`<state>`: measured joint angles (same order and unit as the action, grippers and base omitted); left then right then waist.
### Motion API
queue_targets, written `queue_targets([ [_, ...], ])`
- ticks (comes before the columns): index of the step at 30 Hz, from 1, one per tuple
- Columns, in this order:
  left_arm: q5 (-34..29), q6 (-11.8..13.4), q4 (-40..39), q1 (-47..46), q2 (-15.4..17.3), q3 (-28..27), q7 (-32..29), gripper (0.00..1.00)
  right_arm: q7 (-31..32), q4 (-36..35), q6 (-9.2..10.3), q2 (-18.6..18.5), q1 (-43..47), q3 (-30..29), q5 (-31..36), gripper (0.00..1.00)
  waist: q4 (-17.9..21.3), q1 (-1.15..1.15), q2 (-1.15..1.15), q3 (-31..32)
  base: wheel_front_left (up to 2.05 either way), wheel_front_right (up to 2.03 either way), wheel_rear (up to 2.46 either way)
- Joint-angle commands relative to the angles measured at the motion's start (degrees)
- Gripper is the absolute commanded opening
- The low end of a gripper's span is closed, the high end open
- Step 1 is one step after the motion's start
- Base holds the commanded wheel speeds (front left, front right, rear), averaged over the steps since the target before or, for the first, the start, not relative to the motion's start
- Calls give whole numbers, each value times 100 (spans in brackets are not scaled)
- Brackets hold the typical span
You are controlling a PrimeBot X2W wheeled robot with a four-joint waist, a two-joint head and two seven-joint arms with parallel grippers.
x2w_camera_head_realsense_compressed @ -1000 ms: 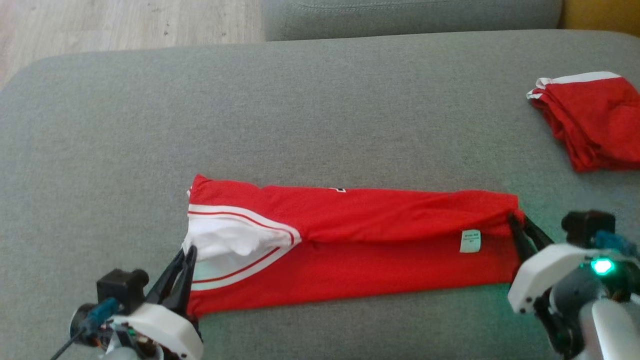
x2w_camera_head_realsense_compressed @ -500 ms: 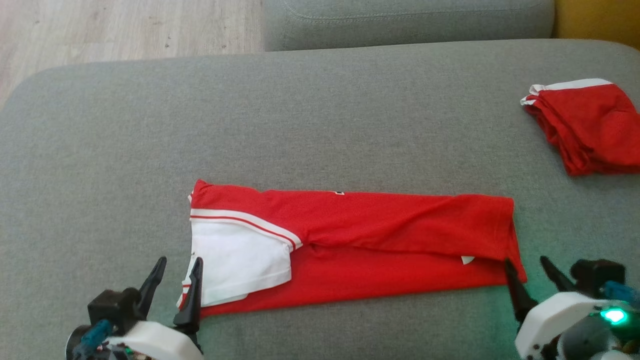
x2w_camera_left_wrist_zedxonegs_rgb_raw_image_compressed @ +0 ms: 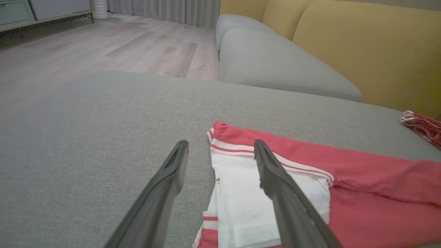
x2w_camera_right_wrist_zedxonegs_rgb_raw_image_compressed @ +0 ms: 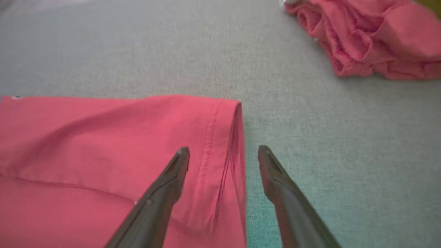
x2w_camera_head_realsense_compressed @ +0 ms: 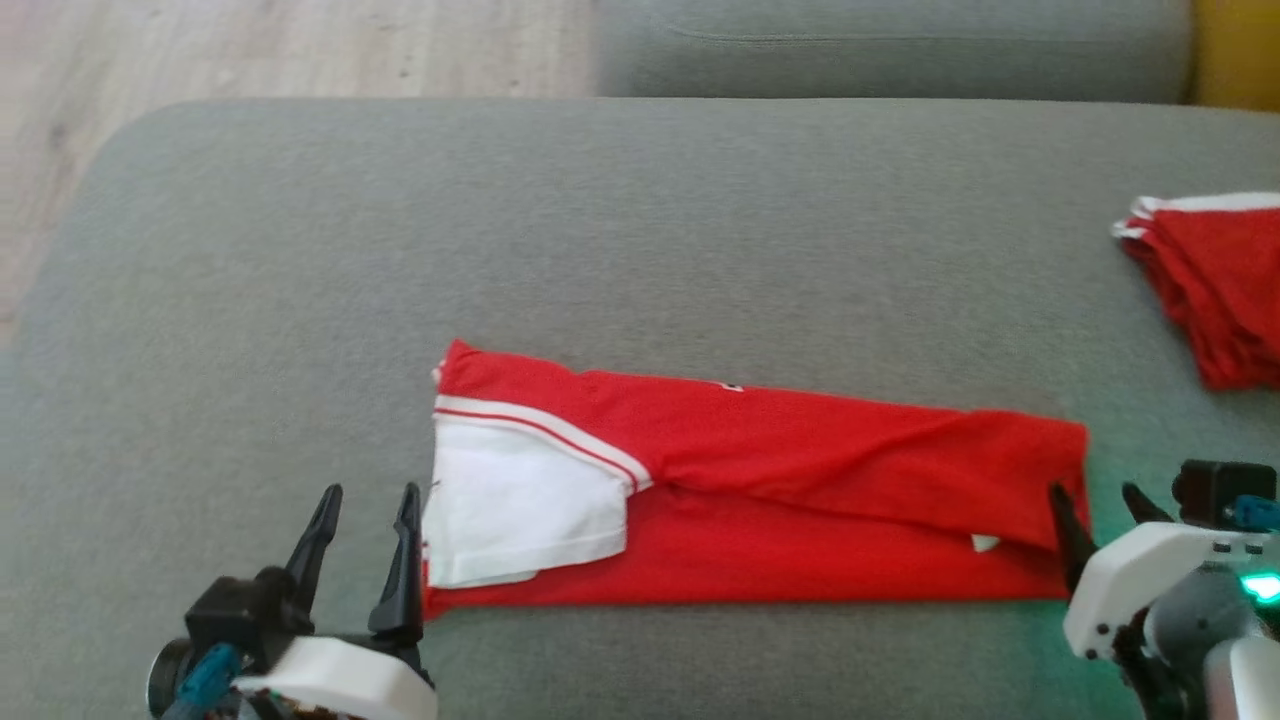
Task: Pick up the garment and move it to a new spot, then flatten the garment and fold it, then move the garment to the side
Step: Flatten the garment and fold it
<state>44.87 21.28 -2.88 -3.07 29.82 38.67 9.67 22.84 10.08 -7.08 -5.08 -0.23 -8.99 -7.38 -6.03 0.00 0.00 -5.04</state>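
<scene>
Jaws stand apart on both our grippers, empty. Our left gripper (x2w_camera_head_realsense_compressed: pixel 370 492) straddles the white-panelled end of the red garment (x2w_camera_head_realsense_compressed: pixel 800 470); our right gripper (x2w_camera_head_realsense_compressed: pixel 1092 492) straddles its opposite hem. It lies as a lengthwise-folded strip on the grey cushion (x2w_camera_head_realsense_compressed: pixel 600 220); we judge that crosswise folding and the sideways move are left to do. Both arms reach low, fingers forward.

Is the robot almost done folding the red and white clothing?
Partly. The garment lies flat on the grey cushion, folded into a long strip. The left gripper and right gripper are open at its ends, holding nothing. Probably more folding, then moving it aside, remains.
</scene>
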Motion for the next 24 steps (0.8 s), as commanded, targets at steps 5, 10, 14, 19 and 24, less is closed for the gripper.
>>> queue_targets([
  [5, -131, 153, -401, -125, 75, -210, 38, 100, 541, 426, -41, -258, -317, -202, 79, 100, -370, 0, 0, -37, 0, 0, 0],
  [10, -193, 242, -548, -111, 86, -166, 2, 100, 977, 730, -41, -242, -408, -364, -135, 61, -524, 0, 0, -54, 0, 0, 0],
  [14, -221, 283, -585, -106, 86, -147, -5, 100, 1050, 720, -41, -219, -442, -419, -247, 30, -537, 0, 0, -48, 0, 0, 0],
  [19, -256, 301, -592, -126, 76, -118, 3, 100, 896, 596, -41, -225, -587, -525, -244, 0, -377, 0, 0, 2, 0, 0, 0],
  [24, -267, 346, -611, -82, 64, -88, 4, 100, 876, 299, -41, -380, -638, -710, -223, 0, -60, 0, 0, 113, 0, 0, 0],
])
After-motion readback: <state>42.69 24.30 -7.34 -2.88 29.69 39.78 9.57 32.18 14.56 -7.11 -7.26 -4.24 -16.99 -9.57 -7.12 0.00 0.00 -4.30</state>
